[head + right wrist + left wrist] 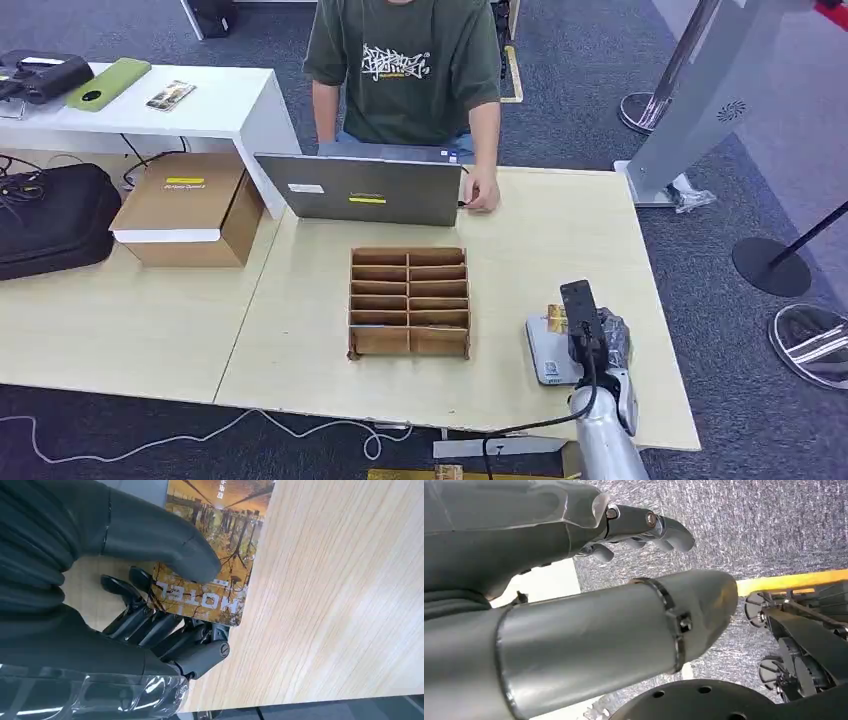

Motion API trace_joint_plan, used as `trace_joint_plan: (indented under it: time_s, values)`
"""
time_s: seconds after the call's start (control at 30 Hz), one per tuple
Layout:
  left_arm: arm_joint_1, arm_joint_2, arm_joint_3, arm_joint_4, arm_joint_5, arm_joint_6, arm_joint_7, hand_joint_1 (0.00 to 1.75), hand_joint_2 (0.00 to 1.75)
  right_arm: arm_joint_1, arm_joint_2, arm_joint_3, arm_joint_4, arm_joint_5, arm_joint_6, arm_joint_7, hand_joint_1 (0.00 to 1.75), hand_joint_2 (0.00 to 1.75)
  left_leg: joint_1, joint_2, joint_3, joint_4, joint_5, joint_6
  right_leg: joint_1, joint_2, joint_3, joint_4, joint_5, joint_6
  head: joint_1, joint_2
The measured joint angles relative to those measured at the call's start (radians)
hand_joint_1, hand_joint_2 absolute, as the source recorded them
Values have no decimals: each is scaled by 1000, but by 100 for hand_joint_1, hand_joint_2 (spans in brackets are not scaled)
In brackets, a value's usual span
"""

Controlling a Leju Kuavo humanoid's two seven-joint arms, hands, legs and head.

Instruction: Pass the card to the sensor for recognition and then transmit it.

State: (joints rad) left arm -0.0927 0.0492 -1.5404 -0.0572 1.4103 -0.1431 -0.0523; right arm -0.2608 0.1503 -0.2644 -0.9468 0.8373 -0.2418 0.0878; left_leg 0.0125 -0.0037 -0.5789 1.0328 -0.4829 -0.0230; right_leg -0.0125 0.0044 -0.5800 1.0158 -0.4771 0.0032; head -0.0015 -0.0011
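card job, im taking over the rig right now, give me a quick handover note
Right hand: pinches the card between thumb and fingers, at the table's front right.
Left hand: hangs over the carpet, fingers open, holding nothing.
Card: at the grey sensor pad; the far end of the card reaches over it in the right wrist view.
Done: card picked up and brought to the sensor.
Left: finish recognition, then pass the card on. The wooden card rack stands mid-table; a person sits behind the laptop.

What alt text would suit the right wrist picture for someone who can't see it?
The robot's right hand holds an orange hotel card, thumb on top and dark fingers beneath, just above a pale wooden table.
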Motion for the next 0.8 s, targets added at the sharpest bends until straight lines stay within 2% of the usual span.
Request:
trace_joint_plan:
  time_s: [0.07, 0.23, 0.37, 0.47, 0.57, 0.7, 0.8]
  values:
    - [0, 0, 0, 0, 3, 0, 0, 0, 0, 1, 0, 4, -3, -1, -27, -27, 175, 175, 0, 0, 0, 0, 0, 0, 0, 0, 0, 0, 0, 0, 0, 0]
    - [1, -1, 0, 0, 18, 6, -3, 0, 0, 28, 9, 17, -60, -16, -154, -145, 175, 175, 0, -2, -1, 0, 0, 0, 0, -2, 0, 0, 0, 0, 0, 0]
    - [1, -2, 0, 0, 20, 7, -11, 0, 0, 75, 27, 34, -155, 38, -231, -173, 175, 175, 0, -2, -2, 0, 0, 0, 0, -1, -1, 0, 0, 0, 0, 0]
    - [2, -5, 0, 0, 21, 8, -21, 0, 0, 100, 34, 48, -217, 158, -347, -168, 175, 175, 0, -2, -3, 0, 0, 0, 0, -1, -2, 0, -1, 0, 0, 0]
    - [2, -7, 0, 0, 23, 8, -22, 0, 0, 120, 39, 60, -261, 252, -422, -161, 175, 175, 0, -2, -3, 0, 0, 0, 0, -1, -2, 0, -1, 0, 0, 0]
    - [2, -9, 0, 0, 19, 9, -24, 0, 0, 140, 49, 60, -323, 415, -435, -166, 175, 175, 0, -2, -3, 0, 0, 0, 0, -1, -2, 0, -1, 0, 0, 0]
    - [2, -9, 0, 0, 11, 10, -27, 0, 0, 156, 62, 56, -386, 630, -436, -139, 175, 175, 0, -2, -3, 0, 0, 0, 0, -1, -2, 0, -1, 0, 0, 0]
